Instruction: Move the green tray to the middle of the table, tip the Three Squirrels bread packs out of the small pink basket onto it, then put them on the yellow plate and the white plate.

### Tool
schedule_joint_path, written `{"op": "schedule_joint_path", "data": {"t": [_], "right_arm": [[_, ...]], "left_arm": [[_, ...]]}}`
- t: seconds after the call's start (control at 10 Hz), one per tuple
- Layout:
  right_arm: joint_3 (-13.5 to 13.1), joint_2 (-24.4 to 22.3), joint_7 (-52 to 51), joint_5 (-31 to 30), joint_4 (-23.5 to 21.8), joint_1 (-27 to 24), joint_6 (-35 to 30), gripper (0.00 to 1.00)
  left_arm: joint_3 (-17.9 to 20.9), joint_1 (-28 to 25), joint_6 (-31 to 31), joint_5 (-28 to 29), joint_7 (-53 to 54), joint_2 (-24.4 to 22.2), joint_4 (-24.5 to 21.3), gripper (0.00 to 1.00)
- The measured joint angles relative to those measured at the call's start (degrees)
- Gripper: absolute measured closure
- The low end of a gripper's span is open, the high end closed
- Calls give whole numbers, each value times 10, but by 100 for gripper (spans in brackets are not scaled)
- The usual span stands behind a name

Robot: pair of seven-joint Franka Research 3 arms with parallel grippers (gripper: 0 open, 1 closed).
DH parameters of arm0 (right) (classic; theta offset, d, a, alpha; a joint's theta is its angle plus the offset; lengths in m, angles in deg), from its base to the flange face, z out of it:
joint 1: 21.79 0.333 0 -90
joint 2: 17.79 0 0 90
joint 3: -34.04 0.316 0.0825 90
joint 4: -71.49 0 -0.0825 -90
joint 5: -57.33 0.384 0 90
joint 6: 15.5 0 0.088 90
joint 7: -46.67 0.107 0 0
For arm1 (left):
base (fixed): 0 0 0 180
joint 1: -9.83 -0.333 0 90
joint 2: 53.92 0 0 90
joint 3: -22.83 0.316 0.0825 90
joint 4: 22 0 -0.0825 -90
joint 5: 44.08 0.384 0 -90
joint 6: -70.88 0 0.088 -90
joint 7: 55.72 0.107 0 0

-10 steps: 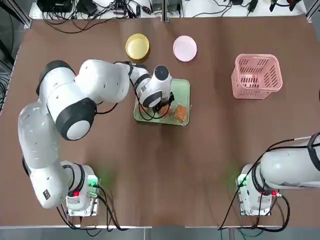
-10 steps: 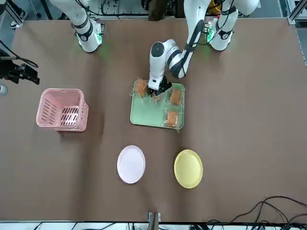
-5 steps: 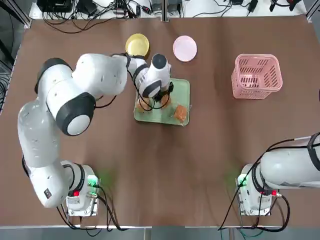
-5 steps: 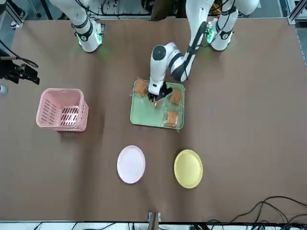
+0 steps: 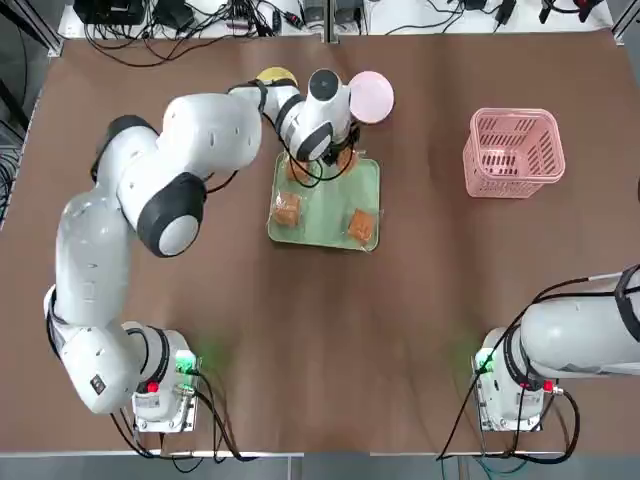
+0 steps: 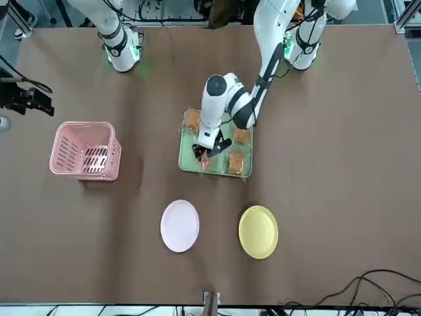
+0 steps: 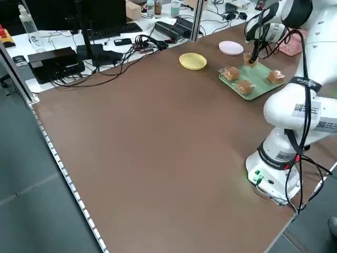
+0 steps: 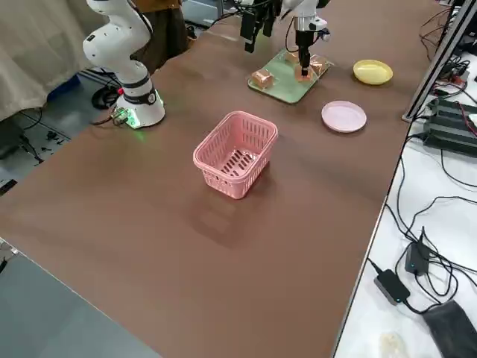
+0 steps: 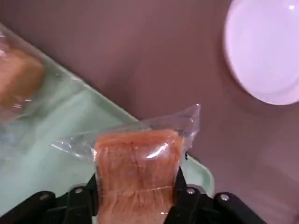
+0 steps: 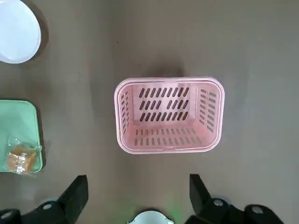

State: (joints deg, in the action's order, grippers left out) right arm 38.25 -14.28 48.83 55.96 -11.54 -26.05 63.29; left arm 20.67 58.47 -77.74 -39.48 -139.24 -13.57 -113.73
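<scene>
The green tray (image 6: 191,161) lies mid-table. Three bread packs rest on it (image 6: 192,120) (image 6: 241,135) (image 6: 235,162). My left gripper (image 6: 205,153) hangs over the tray's far edge, shut on a fourth bread pack (image 9: 138,172) lifted clear of the tray. Beyond that edge lie the white plate (image 6: 179,226) and the yellow plate (image 6: 258,232), both bare. The small pink basket (image 5: 513,152) stands upright and empty on the right. High above it my right gripper (image 10: 138,196) is open and holds nothing.
Cables and boxes crowd the far edge behind the plates. The brown table (image 5: 330,330) is bare between the tray and the arm bases. My left arm's wrist covers part of both plates in the top view.
My left gripper closed on a bread pack on the tray, lifted it and carried it toward the tray's far edge, nearer the plates. The right arm stayed still.
</scene>
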Motion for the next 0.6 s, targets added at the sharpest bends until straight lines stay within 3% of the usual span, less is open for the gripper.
{"op": "schedule_joint_path", "data": {"t": [0.5, 0.6], "right_arm": [[0, 0, 0, 0, 0, 0, 0, 4], [0, 0, 0, 0, 0, 0, 0, 4]], "left_arm": [[-1, 36, 0, 27, 0, 74, 69, 37], [-1, 38, 0, 34, 0, 78, 75, 30]]}}
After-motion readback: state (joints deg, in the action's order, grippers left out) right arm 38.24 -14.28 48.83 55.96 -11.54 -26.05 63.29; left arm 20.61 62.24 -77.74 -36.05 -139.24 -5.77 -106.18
